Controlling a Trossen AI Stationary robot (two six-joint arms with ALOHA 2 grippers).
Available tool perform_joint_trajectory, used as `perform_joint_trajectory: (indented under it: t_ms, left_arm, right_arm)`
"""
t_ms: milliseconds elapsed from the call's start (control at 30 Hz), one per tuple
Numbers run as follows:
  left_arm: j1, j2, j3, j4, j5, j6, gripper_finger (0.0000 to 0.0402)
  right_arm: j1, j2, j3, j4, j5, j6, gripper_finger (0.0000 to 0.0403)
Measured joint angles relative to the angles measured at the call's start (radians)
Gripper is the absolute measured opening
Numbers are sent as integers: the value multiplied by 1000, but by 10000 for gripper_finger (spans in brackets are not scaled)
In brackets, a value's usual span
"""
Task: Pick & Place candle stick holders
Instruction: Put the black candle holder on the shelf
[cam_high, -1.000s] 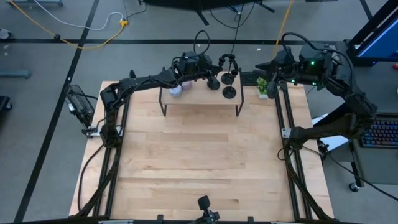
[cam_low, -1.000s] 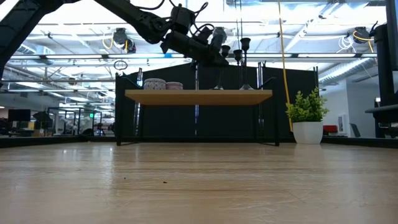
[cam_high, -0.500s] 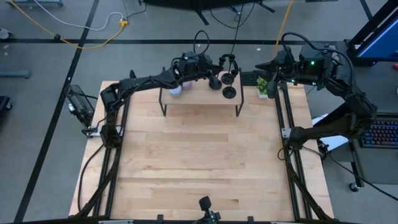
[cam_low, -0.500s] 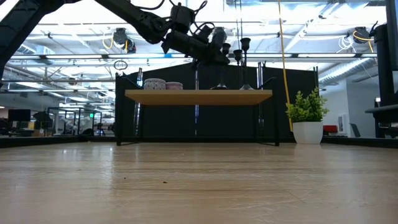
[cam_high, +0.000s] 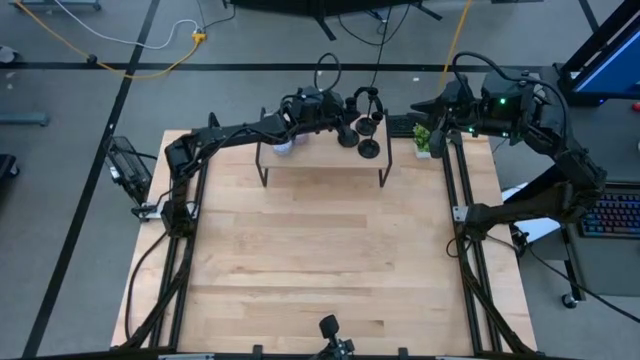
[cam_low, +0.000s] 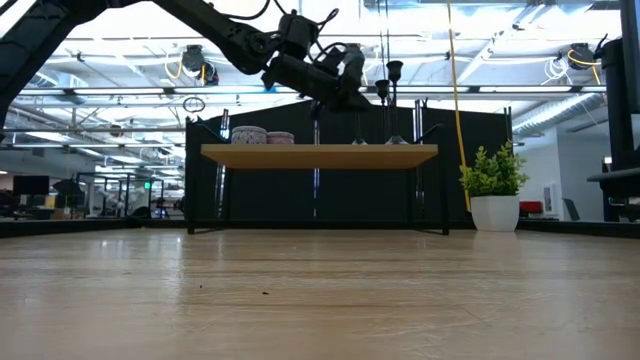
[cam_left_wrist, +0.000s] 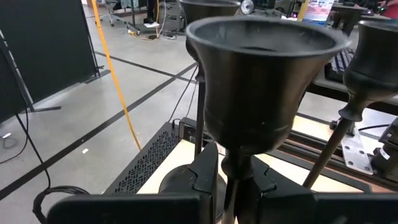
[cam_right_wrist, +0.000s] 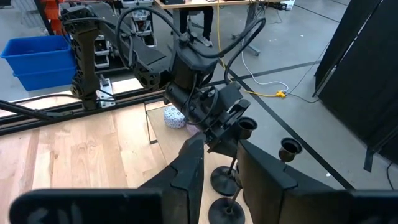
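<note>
Nearest candle stick holder (cam_left_wrist: 258, 93), on the raised shelf (cam_low: 318, 154) at the tabletop's (cam_high: 330, 260) far edge: stem pinched in the closed left claw (cam_left_wrist: 231, 180). Two others (cam_high: 368, 148) stand beside it; none placed yet. Right claw (cam_right_wrist: 219, 165) waits off the far right corner, fingers slightly parted, empty.

My left claw (cam_left_wrist: 231, 183) is dark matt plastic, closed on the thin stem of a black metal candle stick holder (cam_left_wrist: 258, 81) whose bell-shaped cup has a smooth satin sheen with soft highlights along the rim. The bench (cam_high: 320, 260) is pale wood, smooth, with visible plank grain. The small raised shelf (cam_low: 320, 154) has a light wooden top on thin black metal legs. My right claw (cam_right_wrist: 217, 171) has the same dull, matt black finish on its fingers.
</note>
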Motion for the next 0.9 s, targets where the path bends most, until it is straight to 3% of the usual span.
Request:
perform_joint_trajectory:
  t_ms: [200,700,900]
  left_arm:
    - [1,0,0,-24,3,0,53]
    - [14,-33,-2,-92,-8,40,190]
    - [19,-102,-2,-190,-87,115,215]
  right_arm:
    - [0,0,0,0,0,-3,89]
    - [0,0,0,0,0,-6,89]
    - [0,0,0,0,0,-6,89]
